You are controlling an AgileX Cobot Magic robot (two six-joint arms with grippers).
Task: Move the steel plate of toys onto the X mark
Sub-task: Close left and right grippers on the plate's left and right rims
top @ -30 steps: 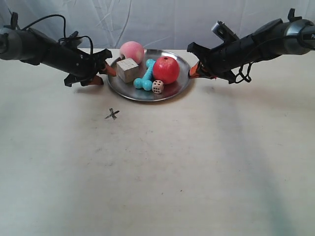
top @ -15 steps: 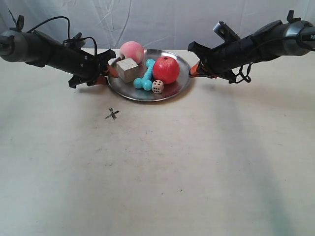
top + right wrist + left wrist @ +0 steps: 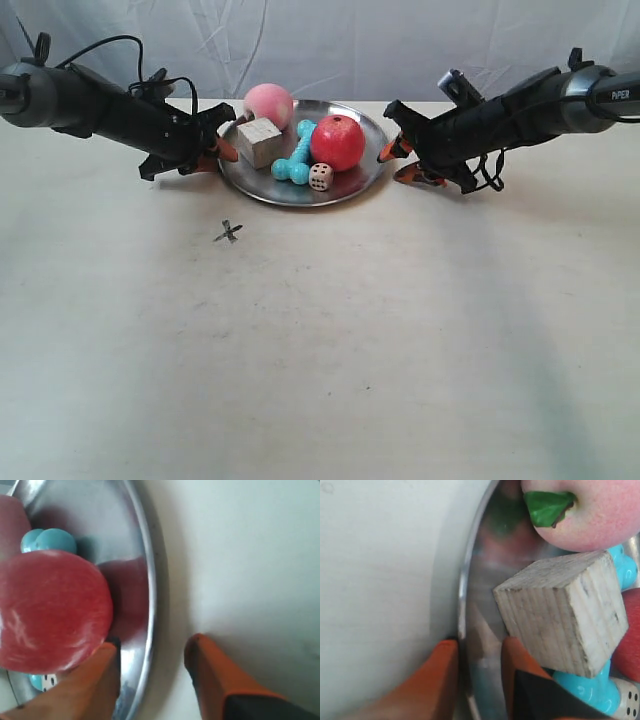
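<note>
Exterior view: set well back and raised, facing down across the table toward the steel plate
Left wrist view: pressed close at one plate rim
Right wrist view: equally close, opposite rim
Shared: the plate

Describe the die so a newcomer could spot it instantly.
Find the round steel plate at the far side of the table. By the plate's rim nearest the camera, beside the turquoise dumbbell and red apple, sits the die: the smallest toy, pale with dark dots.
</note>
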